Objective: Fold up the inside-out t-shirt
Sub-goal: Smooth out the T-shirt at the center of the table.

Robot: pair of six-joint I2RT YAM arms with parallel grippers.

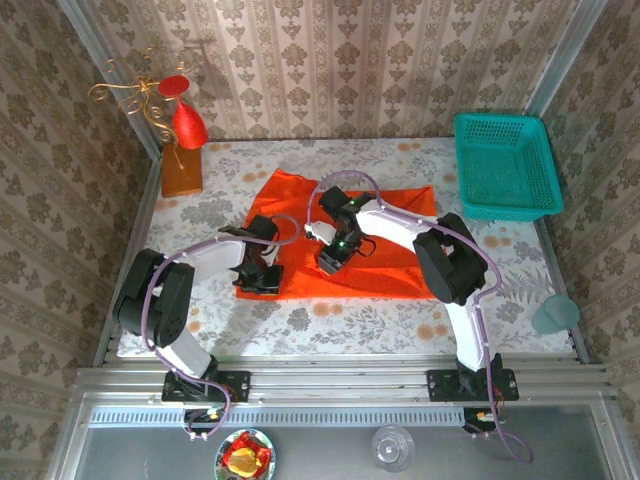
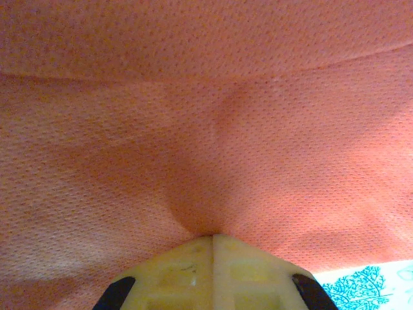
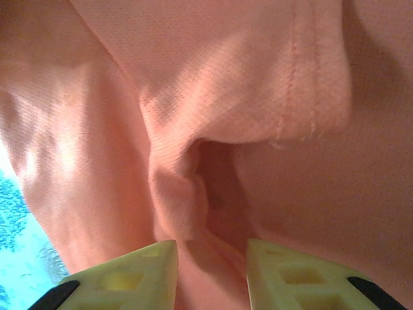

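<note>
Floral-print table (image 1: pixel 330 320), wallpaper all round, arms bolted along the near edge. Closest in, the left gripper (image 2: pixel 213 237) has its fingers pressed tight together, pinching the near-left edge of the inside-out t-shirt (image 1: pixel 295 200); the cloth puckers right into the tips. A bit further in, the right gripper (image 3: pixel 210 248) sits mid-shirt, fingers partly apart over a thick bunched fold, not gripping it yet. The shirt lies spread out mid-table. My guess: two hold points so one side can be lifted over. The teal basket (image 1: pixel 500 122) and red ornament (image 1: pixel 188 125) sit at the back, well apart from it.
</note>
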